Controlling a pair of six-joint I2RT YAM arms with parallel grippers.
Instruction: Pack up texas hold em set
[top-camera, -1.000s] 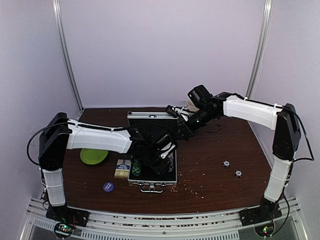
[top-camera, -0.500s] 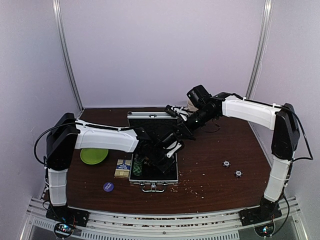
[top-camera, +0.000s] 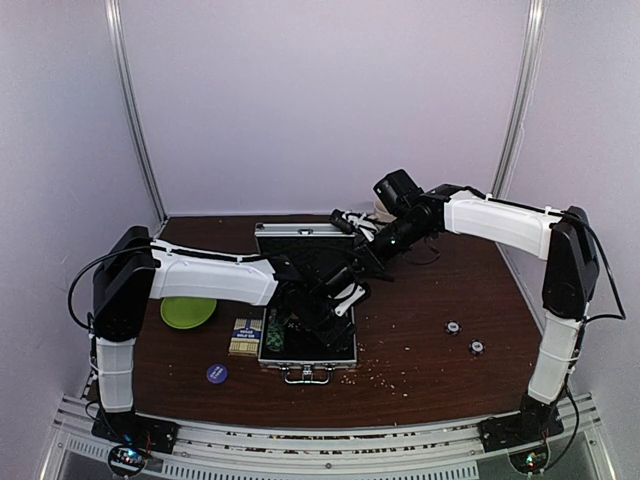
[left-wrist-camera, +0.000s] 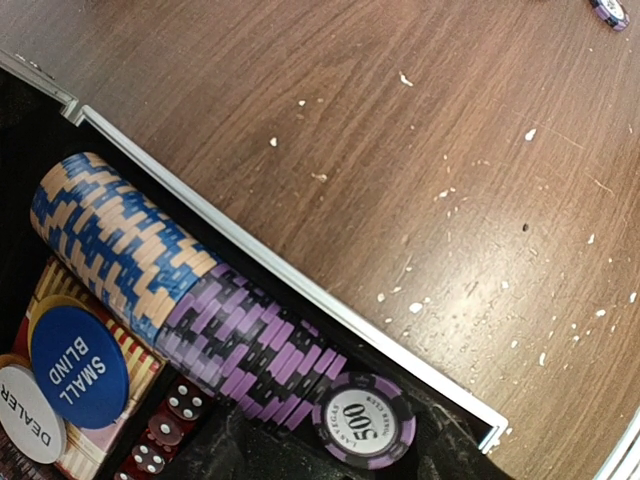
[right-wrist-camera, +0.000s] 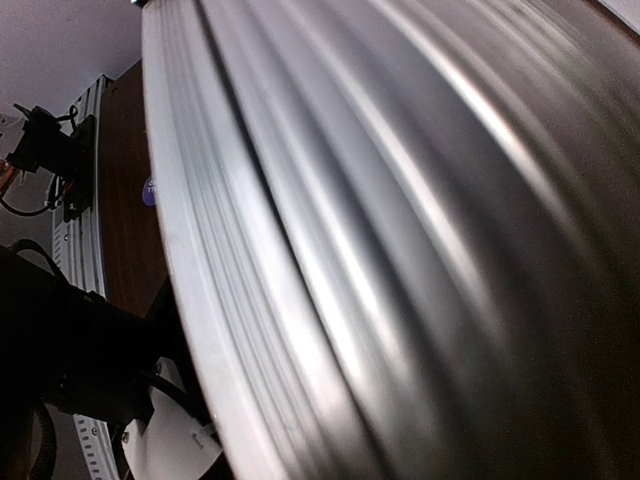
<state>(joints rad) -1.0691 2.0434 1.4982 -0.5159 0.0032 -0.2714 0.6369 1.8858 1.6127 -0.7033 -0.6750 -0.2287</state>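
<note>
The silver briefcase (top-camera: 306, 362) lies open mid-table. My right gripper (top-camera: 352, 229) is part open at the right side of its upright lid (top-camera: 290, 231); the lid's ribbed metal (right-wrist-camera: 380, 250) fills the right wrist view. My left gripper (top-camera: 335, 300) hangs low inside the case, open. A purple 500 chip (left-wrist-camera: 362, 420) lies between its dark fingers at the end of a row of purple chips (left-wrist-camera: 250, 345) and blue chips (left-wrist-camera: 115, 235). Beside the row sit a small blind button (left-wrist-camera: 78, 365), a dealer button (left-wrist-camera: 25, 415) and red dice (left-wrist-camera: 165, 425). The card deck box (top-camera: 245, 336) and a blue button (top-camera: 216, 373) lie left of the case.
A green plate (top-camera: 188, 311) sits at the left under my left arm. Two loose chips (top-camera: 452, 327) (top-camera: 477, 347) lie on the table to the right. A beige mug (top-camera: 383, 213) stands behind my right arm. White crumbs are scattered in front of the case.
My left arm has reached further right over the case, and its jaws have widened around the purple chips. The right arm and the lid have stayed put.
</note>
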